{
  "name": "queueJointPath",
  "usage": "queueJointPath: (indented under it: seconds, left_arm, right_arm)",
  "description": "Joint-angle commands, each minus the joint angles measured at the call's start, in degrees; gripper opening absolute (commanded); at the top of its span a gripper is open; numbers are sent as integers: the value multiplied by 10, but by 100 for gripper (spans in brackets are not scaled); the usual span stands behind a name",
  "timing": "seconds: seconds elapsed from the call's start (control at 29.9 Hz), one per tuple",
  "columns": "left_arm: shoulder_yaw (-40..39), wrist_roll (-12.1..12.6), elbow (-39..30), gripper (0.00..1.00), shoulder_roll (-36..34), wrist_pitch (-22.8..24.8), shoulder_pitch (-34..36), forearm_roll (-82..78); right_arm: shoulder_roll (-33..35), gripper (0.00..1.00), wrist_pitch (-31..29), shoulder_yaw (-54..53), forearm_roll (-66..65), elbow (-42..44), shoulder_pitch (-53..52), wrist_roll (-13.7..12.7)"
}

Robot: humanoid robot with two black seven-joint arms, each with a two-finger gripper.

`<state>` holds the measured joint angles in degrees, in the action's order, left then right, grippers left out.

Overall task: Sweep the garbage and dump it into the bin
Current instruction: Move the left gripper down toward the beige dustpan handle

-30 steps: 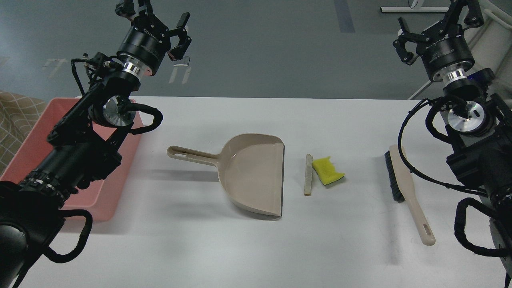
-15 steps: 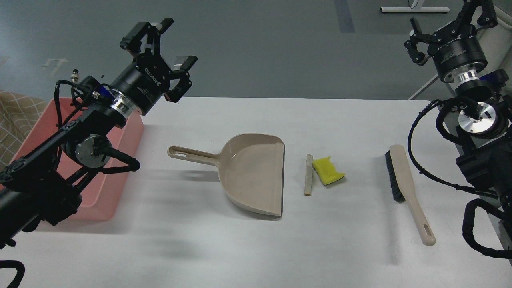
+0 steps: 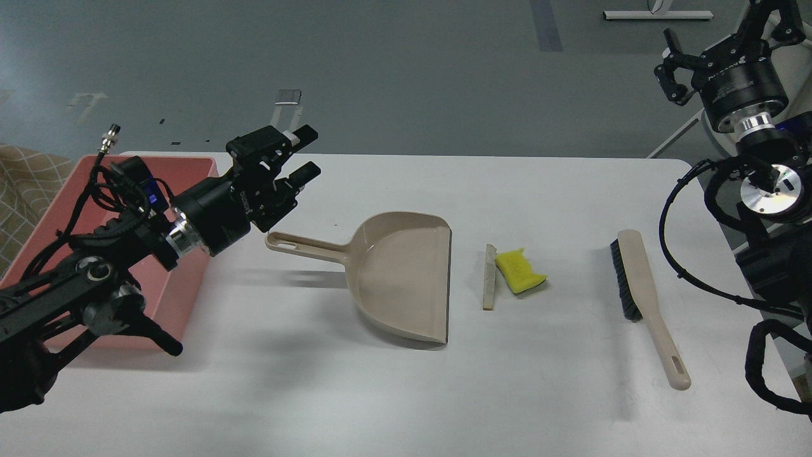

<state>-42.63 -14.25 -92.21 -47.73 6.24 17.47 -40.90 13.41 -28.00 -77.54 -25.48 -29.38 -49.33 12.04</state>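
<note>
The yellow sponge [image 3: 519,270] with its dark green face and the thin white slice [image 3: 488,277] lie side by side on the white table, just right of the beige dustpan's [image 3: 399,276] open mouth. The pink bin [image 3: 187,295] stands at the table's left edge, partly hidden by my left arm. My left gripper [image 3: 293,154] is open and empty, hovering well above the dustpan handle's end [image 3: 282,240]. My right gripper [image 3: 723,28] is open and empty, held high at the far right, well above and behind the beige hand brush [image 3: 641,285].
The brush lies on the table's right side, bristles facing left, handle toward the front. A checkered cloth [image 3: 25,184] shows beyond the bin at the left edge. Grey floor lies behind the table.
My left gripper has swung down and forward from high over the bin to well above the dustpan handle's end. My right gripper has drifted slightly right. The objects have not moved.
</note>
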Motion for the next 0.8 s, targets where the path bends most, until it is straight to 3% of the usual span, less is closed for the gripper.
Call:
queueJointPath:
  seconds: [0.0,0.3,0.77]
  left_arm:
    - [-1,0,-9,65,-12,-18,-55,-27]
    - [0,4,-1,65,-6,-37,-114,-31]
    - [16,6,71,66,50,-38,-108,-30]
  right_arm:
    - [7,100,0,-1,0,-15,15,0]
    - [5,100,0,-2,0,-22,20,0]
    - [6,100,0,-2,0,-23,17,-1]
